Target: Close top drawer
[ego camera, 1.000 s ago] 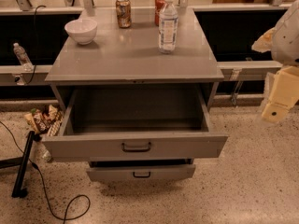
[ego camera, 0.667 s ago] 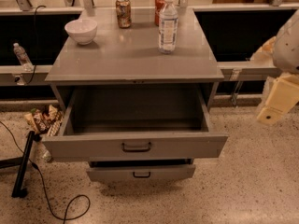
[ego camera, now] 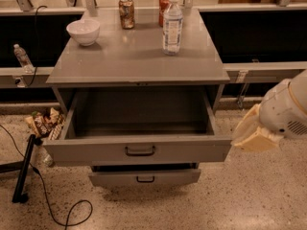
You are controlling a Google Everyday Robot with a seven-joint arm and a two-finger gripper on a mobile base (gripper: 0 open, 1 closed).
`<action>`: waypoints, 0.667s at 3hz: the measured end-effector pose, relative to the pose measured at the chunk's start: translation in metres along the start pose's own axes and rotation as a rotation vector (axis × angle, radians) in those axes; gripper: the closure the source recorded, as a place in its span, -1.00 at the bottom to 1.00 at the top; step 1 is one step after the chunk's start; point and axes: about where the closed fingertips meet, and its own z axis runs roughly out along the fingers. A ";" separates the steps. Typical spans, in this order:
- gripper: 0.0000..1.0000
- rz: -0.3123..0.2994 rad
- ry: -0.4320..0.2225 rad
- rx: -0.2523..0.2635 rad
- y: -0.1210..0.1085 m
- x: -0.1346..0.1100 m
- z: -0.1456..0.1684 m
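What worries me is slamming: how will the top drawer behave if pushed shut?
The top drawer looks like rigid metal and empty, so it probably slides in easily. Pushed at the front corner beside the gripper, it might skew; pushing near the handle seems safer.

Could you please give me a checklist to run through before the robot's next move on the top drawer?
1. The top drawer is pulled out, ready to push: ok.
2. Nothing sticks up over its walls: ok.
3. The gripper faces the drawer front: not ok, it is beside the right front corner.
4. The gripper touches the drawer: cannot tell.
5. The water bottle stands upright on the cabinet top: ok.
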 end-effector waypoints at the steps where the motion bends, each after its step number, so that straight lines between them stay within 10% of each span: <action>1: 0.87 -0.024 -0.087 -0.029 0.024 0.007 0.045; 2: 1.00 -0.088 -0.153 -0.021 0.035 0.009 0.104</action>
